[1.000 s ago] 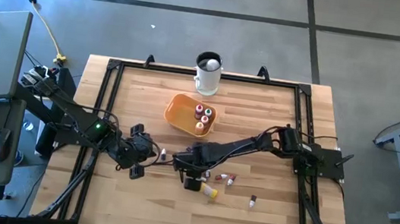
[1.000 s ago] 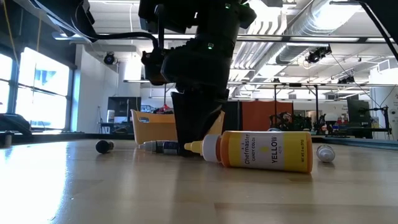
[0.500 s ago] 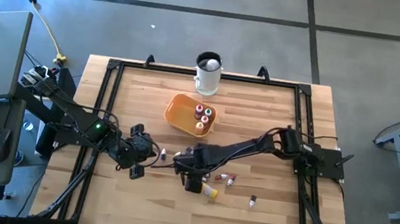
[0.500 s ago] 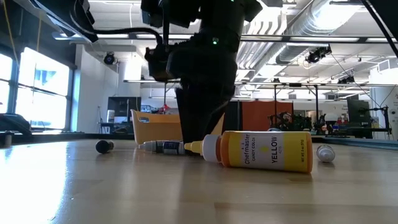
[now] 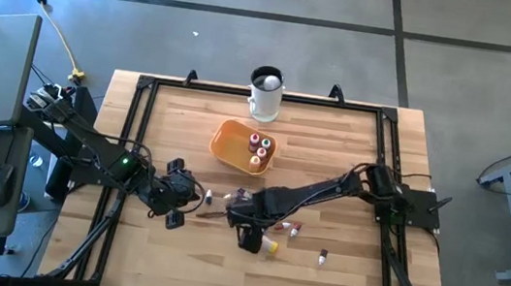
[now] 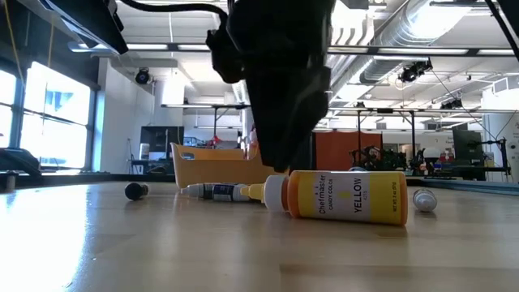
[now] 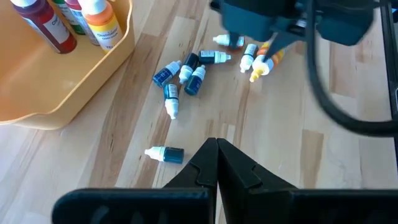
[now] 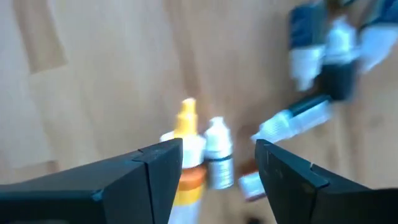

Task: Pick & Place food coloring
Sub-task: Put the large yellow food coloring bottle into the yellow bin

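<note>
Centre-bottom of the high view: my right gripper (image 5: pixel 249 237) is low over the light wooden table (image 5: pixel 350 164), fingers half open w/ nothing between them, per right wrist view. Just beside it lies the yellow squeeze bottle of food coloring w/ pointed cap (image 6: pixel 336 196), on its side; low view puts it right of centre, cap pointing left, label reading YELLOW. Small whitish-capped dropper bottle (image 8: pixel 217 155) lies next to it, under the open fingers (image 8: pixel 152 162), not touched. Cluster of small blue-labelled dropper bottles (image 7: pixel 183 74) lies loose on the wood, centre-top in left wrist view. Shallow orange plastic bowl (image 5: pixel 230 148) sits upper-centre of the high view, w/ a few bottles (red, green, orange, w/ whitish caps) (image 5: pixel 257 148) standing in it. White mug (image 5: pixel 265 92) sits at the table's top edge. My left gripper (image 5: pixel 178 217) waits left of centre, fingers (image 7: pixel 214 168) pressed together, holding nothing.
</note>
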{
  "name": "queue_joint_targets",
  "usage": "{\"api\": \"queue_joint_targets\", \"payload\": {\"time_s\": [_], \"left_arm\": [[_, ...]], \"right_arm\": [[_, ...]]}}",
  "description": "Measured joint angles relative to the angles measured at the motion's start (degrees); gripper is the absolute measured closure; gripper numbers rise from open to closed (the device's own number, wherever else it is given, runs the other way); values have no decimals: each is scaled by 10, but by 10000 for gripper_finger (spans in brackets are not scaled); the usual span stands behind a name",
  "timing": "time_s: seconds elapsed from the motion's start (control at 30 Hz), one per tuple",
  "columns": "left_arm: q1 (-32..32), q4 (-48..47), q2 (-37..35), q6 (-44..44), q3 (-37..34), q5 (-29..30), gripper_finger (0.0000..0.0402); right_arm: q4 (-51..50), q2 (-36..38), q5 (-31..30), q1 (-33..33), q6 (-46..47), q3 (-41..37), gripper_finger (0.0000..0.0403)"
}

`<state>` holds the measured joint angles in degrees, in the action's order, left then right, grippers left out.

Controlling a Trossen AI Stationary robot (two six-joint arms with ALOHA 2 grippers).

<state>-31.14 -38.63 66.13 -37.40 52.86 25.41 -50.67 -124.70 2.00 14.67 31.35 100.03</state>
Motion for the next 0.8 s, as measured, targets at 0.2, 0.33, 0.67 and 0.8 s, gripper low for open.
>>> {"api": "queue_joint_targets", "payload": {"time_s": [0.2, 0.33, 0.67, 0.8], "left_arm": [[0, 0, 0, 0, 0, 0, 402], [0, 0, 0, 0, 0, 0, 402], [0, 0, 0, 0, 0, 1, 402], [0, 0, 0, 0, 0, 1, 402]], "right_arm": [[2, -1, 4, 18, 53, 4, 206], [18, -1, 1, 26, 59, 5, 206], [20, -1, -2, 33, 77, 3, 206], [20, -1, -2, 33, 74, 3, 206]]}}
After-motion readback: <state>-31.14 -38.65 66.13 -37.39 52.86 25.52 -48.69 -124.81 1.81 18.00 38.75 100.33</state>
